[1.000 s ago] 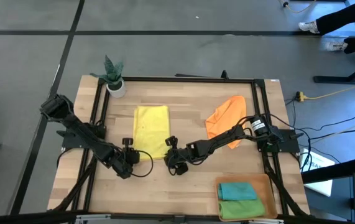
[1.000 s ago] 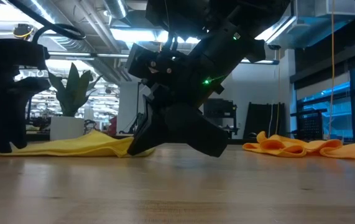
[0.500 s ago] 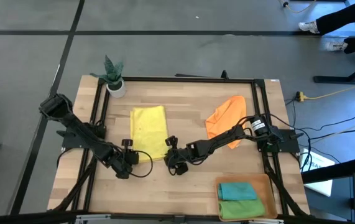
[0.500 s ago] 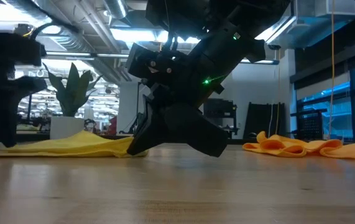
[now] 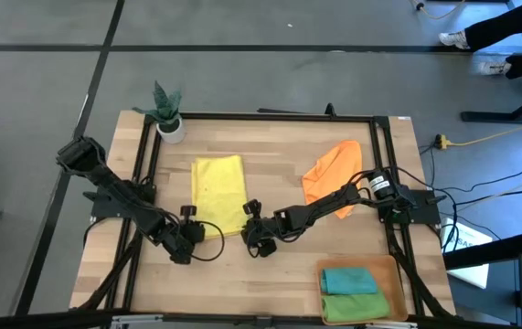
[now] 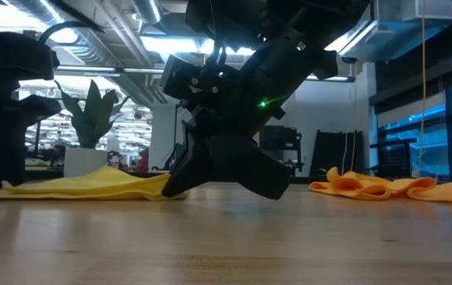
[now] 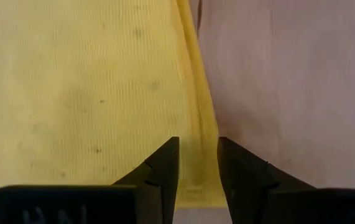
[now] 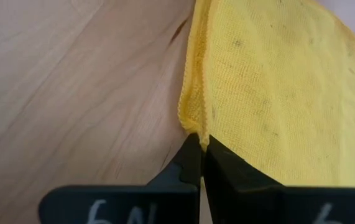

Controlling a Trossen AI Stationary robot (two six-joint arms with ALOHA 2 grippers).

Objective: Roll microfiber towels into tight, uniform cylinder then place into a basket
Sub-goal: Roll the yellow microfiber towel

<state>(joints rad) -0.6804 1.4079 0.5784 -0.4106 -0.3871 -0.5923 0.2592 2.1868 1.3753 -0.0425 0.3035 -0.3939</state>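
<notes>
**Yellow towel shifted slightly left; both tools at its near corners**

Over the last second the yellow towel [image 5: 218, 190] has changed a little: in the high view it went from a straight rectangle to a slightly tilted one, about as wide, and since half a second ago it has hardly moved. It lies flat on the tabletop [image 5: 279, 155], left of centre, not yet rolled.

The right tool [image 8: 199, 155] has its fingers pressed together, pinching the folded corner edge of the yellow towel; the right wrist view shows cloth gathered right at the fingertips. It has not moved. The left tool [image 7: 197, 163] stands spread, its fingers straddling the towel's side edge near the other near corner without closing on it; in the low view it has drifted slightly outward.

The orange towel [image 5: 332, 167] lies crumpled toward the right, partly under the right arm. The teal towel [image 5: 349, 279] and green towel [image 5: 356, 304] already sit rolled in the basket [image 5: 391, 267] at the near right corner. A plant pot [image 5: 170, 128] stands at the far left corner.

My reading: two towels are done, the yellow one is being readied for rolling, and the left tool has yet to close on its corner.
</notes>
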